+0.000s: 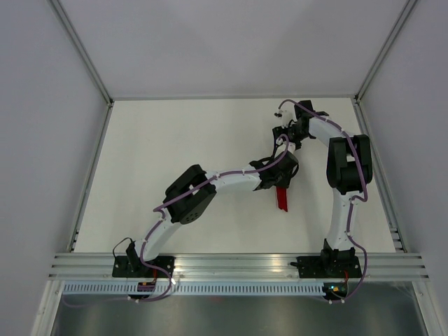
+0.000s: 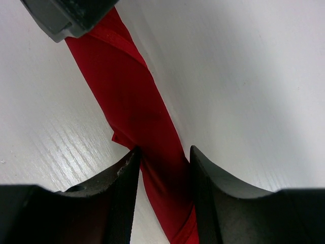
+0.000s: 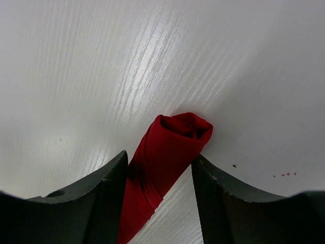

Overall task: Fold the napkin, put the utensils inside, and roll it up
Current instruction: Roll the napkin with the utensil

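Two pincers grip the napkin [image 1: 281, 199], a tight red roll lying on the bench [image 1: 175, 140]. The left pincer [image 2: 163, 152] is closed across its middle and the right pincer [image 3: 160, 157] around one end, apparently to stop it unwinding. No utensils show.
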Controlling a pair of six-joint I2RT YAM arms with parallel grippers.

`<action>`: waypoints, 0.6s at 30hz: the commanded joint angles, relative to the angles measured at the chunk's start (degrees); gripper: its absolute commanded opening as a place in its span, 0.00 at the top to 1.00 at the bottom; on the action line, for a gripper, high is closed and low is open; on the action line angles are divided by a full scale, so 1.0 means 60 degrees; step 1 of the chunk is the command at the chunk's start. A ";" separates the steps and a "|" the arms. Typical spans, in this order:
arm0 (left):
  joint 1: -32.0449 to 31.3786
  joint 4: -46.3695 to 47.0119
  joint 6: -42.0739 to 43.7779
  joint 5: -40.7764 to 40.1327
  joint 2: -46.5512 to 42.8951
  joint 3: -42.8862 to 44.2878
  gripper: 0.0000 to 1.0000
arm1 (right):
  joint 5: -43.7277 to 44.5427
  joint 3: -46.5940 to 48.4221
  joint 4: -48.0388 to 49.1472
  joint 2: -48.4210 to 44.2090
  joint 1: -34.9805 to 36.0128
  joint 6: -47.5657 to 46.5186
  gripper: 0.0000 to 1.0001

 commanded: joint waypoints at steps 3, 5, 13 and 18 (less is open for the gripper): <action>0.0033 -0.1029 0.0119 0.0684 -0.0093 -0.0088 0.49 | 0.0612 0.0055 0.0296 0.0042 0.0037 0.0237 0.41; 0.0033 -0.1029 0.0237 0.0698 -0.0253 -0.0103 0.48 | 0.0597 0.0011 0.0282 -0.0002 0.0037 0.0236 0.41; 0.0136 -0.1044 0.0545 0.0450 -0.0942 -0.0337 0.43 | 0.0422 0.0054 0.0209 -0.0207 0.0037 0.0193 0.41; 0.0151 -0.0971 0.0779 0.0523 -0.1250 -0.0396 0.42 | 0.0407 0.0069 0.0209 -0.0281 0.0037 0.0193 0.41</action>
